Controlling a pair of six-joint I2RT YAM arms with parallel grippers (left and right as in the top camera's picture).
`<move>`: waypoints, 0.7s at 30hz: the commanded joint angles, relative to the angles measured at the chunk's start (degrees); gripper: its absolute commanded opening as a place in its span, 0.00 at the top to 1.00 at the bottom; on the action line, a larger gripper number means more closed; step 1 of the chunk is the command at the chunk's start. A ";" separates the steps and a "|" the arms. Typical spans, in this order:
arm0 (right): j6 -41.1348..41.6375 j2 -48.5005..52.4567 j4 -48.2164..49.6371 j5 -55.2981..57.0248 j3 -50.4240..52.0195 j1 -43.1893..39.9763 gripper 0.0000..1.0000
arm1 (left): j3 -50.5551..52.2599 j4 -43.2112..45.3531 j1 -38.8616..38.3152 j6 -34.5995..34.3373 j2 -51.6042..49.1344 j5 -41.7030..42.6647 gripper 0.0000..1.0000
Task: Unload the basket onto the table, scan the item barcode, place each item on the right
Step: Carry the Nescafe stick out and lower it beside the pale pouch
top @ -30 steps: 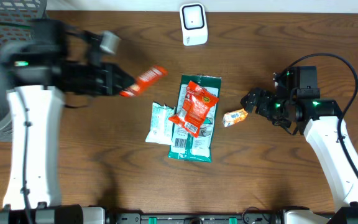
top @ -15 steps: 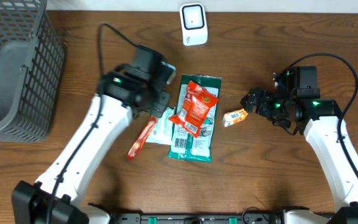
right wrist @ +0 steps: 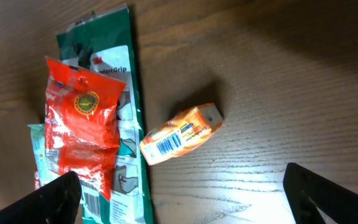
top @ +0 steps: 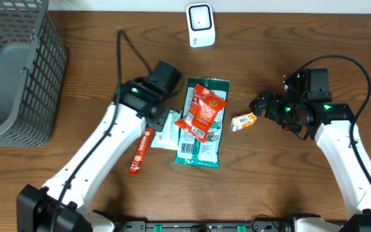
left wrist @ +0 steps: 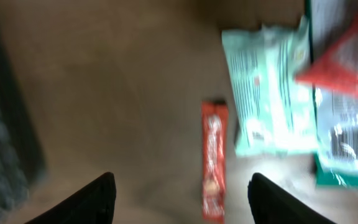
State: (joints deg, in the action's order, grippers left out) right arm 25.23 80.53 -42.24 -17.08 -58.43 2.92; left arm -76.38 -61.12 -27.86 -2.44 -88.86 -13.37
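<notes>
One red snack bar (top: 140,152) lies on the table (top: 269,187) nearest me, long axis near-to-far, far end tipped right toward the mint packet (top: 167,128). My left gripper (left wrist: 182,182) hangs over it, jaws apart, holding nothing. Right gripper (top: 263,106) gapes wide, empty, beside the orange box (top: 243,121). Open wood left of the bar; scanner (top: 199,24) at the far edge.

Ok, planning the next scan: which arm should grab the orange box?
Right. The right gripper, open, sits beside the box, its barcode in wrist view; the left gripper is beyond the packets.
</notes>
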 commanded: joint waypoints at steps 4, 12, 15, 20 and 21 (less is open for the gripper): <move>0.44 0.11 -0.02 0.11 -0.68 -0.15 0.01 | 1.75 -6.60 7.82 0.63 0.11 16.72 0.31; 0.46 0.11 -0.02 0.13 -0.68 -0.15 0.01 | 13.11 -1.75 8.57 -2.05 0.13 17.07 0.18; 0.44 0.11 -0.02 0.13 -0.68 -0.15 0.01 | 16.65 2.71 8.55 -4.74 0.13 18.60 0.23; 0.44 0.11 -0.02 0.11 -0.68 -0.15 0.01 | 22.62 12.11 8.55 -6.12 0.13 18.53 0.52; 0.44 0.11 -0.02 0.13 -0.68 -0.15 0.01 | 23.58 13.49 8.55 -6.21 0.13 18.56 0.55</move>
State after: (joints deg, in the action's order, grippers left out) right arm 25.26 80.53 -42.26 -17.10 -58.43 2.92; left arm -56.23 -50.70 -19.38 -6.90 -88.84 4.45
